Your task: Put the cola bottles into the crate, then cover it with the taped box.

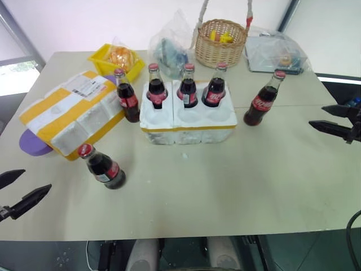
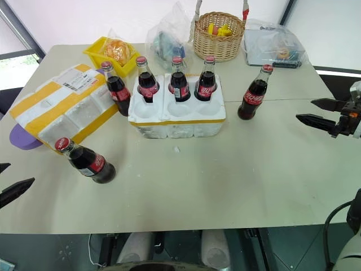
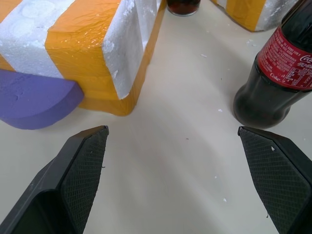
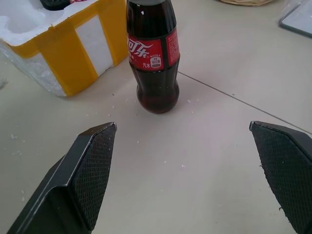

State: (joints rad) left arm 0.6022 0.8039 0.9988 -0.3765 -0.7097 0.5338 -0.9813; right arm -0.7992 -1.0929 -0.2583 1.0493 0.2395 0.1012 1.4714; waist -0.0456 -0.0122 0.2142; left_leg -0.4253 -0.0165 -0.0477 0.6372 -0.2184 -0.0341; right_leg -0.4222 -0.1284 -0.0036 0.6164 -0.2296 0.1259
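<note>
The white crate (image 1: 189,125) with a yellow band sits mid-table. Three cola bottles (image 1: 188,87) stand in its back wells and the front wells are empty. Another bottle (image 1: 127,97) stands on the table between the crate and the taped box (image 1: 73,113), which lies to the left. One bottle (image 1: 260,101) stands right of the crate, and one (image 1: 103,167) stands near the front left. My left gripper (image 1: 37,179) is open, low at the left, with that front bottle (image 3: 278,73) just ahead of it. My right gripper (image 1: 316,115) is open at the right, facing the right-hand bottle (image 4: 153,53).
A purple foam piece (image 1: 34,144) lies under the taped box's near end. Along the back stand a yellow bin (image 1: 115,59) of oranges, plastic bags (image 1: 169,48), a wicker basket (image 1: 221,42) and a clear package (image 1: 276,53). The table's front edge (image 1: 180,232) is near.
</note>
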